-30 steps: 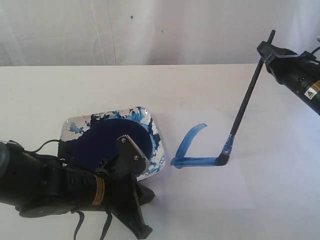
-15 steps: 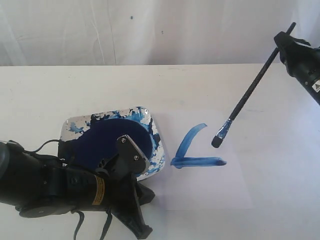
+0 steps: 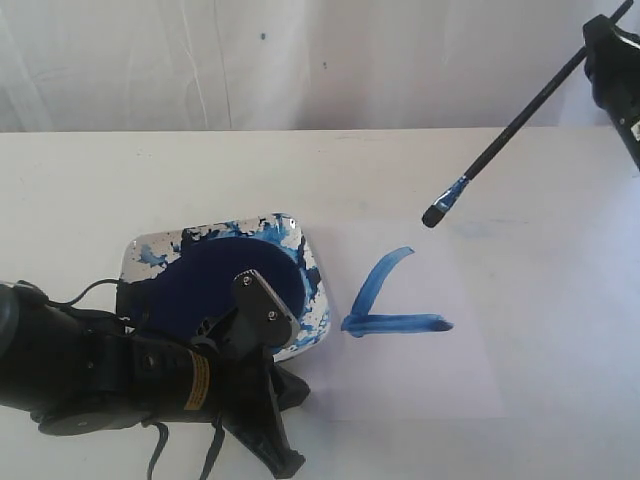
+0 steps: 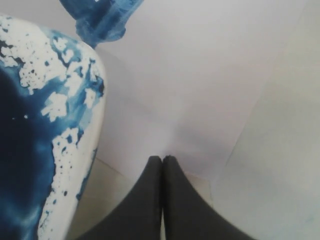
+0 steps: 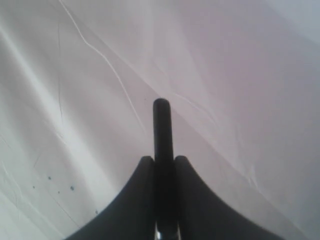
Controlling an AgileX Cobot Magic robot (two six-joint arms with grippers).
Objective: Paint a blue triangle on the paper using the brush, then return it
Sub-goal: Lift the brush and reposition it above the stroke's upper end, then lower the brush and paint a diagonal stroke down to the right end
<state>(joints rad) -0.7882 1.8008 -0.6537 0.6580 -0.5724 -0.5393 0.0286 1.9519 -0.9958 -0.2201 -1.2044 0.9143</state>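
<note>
My right gripper (image 3: 607, 32) is shut on the black handle of the brush (image 3: 510, 135) at the upper right. The brush slants down to the left, and its blue-stained tip (image 3: 433, 215) hangs in the air above the far part of the paper (image 3: 430, 375). Two blue strokes (image 3: 388, 305) on the paper meet in a corner beside the paint dish (image 3: 142, 252). In the right wrist view the handle end (image 5: 161, 125) sticks out between the shut fingers of the right gripper (image 5: 161, 161). My left gripper (image 4: 162, 159) is shut on nothing and hovers over the paper's (image 4: 195, 85) near corner, beside the dish (image 4: 87, 135).
The dish holds a dark blue paint pool (image 3: 215, 280) and is spattered on its rim. My left arm (image 3: 120, 380) reaches over the table's front left, partly covering the dish. A white cloth backdrop (image 3: 300, 60) hangs behind the table.
The brush has come off the paper at the end of the lower stroke. It has risen up and to the right with my right gripper. The left arm has stayed still.
</note>
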